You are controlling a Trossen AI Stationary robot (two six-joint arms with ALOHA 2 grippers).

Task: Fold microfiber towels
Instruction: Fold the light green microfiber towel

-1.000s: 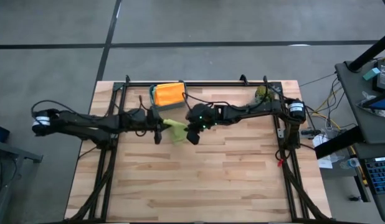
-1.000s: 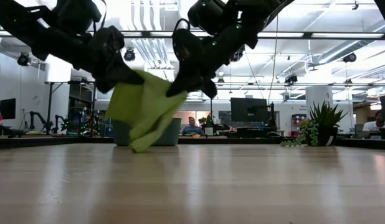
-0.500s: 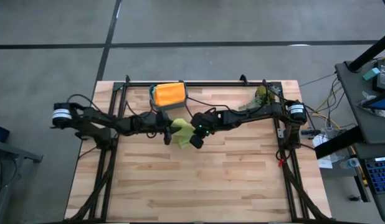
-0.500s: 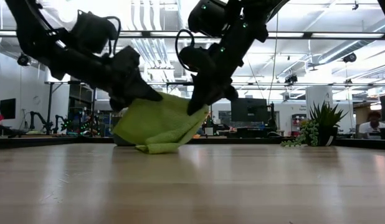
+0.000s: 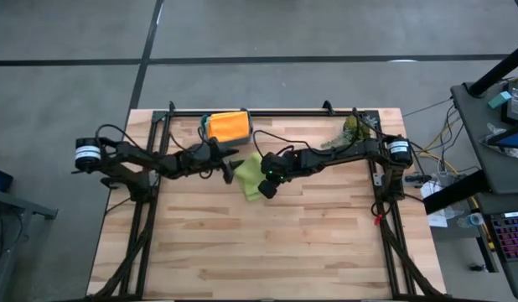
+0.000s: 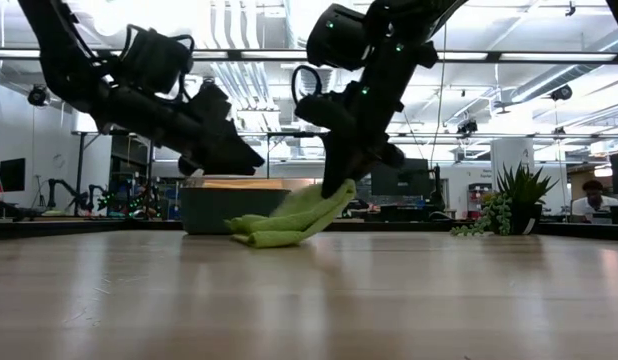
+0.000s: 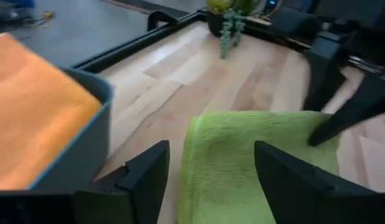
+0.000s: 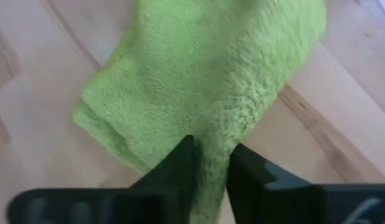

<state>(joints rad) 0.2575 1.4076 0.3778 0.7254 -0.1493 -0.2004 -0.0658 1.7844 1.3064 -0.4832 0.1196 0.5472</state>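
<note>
The lime green towel lies folded on the wooden table, its long axis running from back to front between the two grippers. One end rises off the wood to the right gripper, whose narrowly parted fingers pinch a ridge of the pile. The left gripper hangs spread wide just short of the towel, holding nothing. Behind it, a teal bin carries an orange towel; what lies beneath that is hidden.
</note>
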